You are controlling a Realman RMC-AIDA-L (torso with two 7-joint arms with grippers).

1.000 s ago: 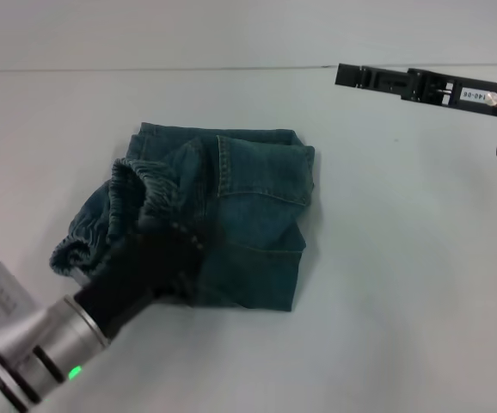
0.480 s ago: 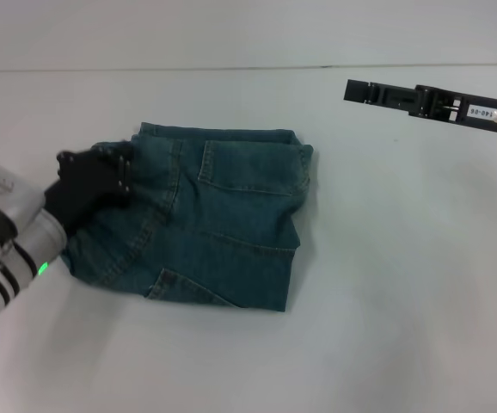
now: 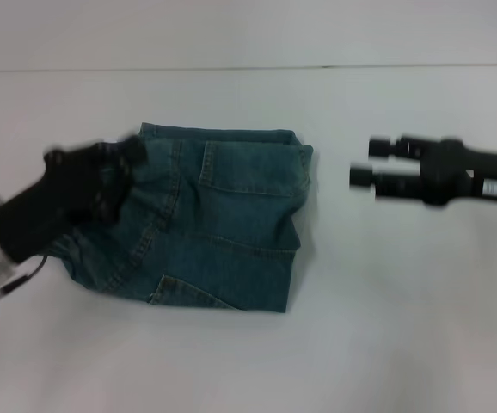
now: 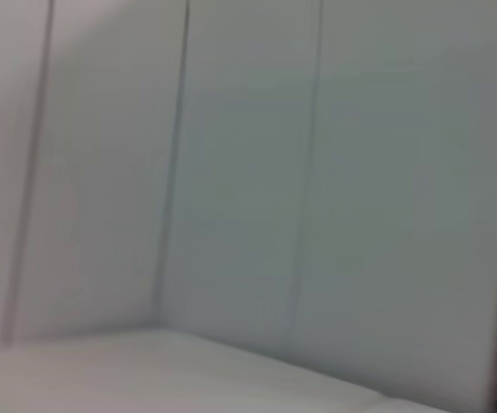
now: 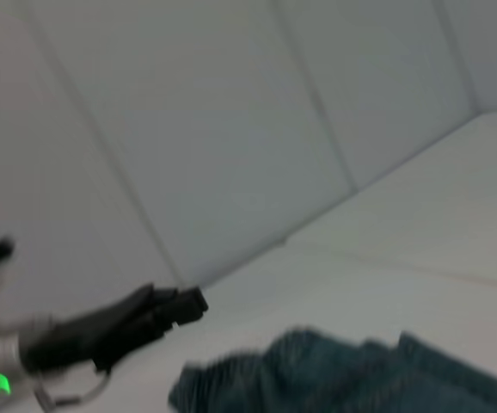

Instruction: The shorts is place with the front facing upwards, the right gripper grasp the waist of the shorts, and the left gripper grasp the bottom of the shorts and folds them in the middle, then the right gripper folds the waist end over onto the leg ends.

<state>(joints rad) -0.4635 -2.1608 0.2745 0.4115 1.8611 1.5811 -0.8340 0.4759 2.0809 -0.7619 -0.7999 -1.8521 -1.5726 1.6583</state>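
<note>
Currently I log shorts point(image 3: 210, 224) folded mid-table point(image 3: 403, 327), left pincer point(image 3: 115, 168) at their left edge, shut and empty, right pincer point(image 3: 362, 163) apart on their right, prongs parted and empty; final fold seems in hand, so next I withdraw both arms.

text: none legible | label on right arm: blurred, unreadable
</note>
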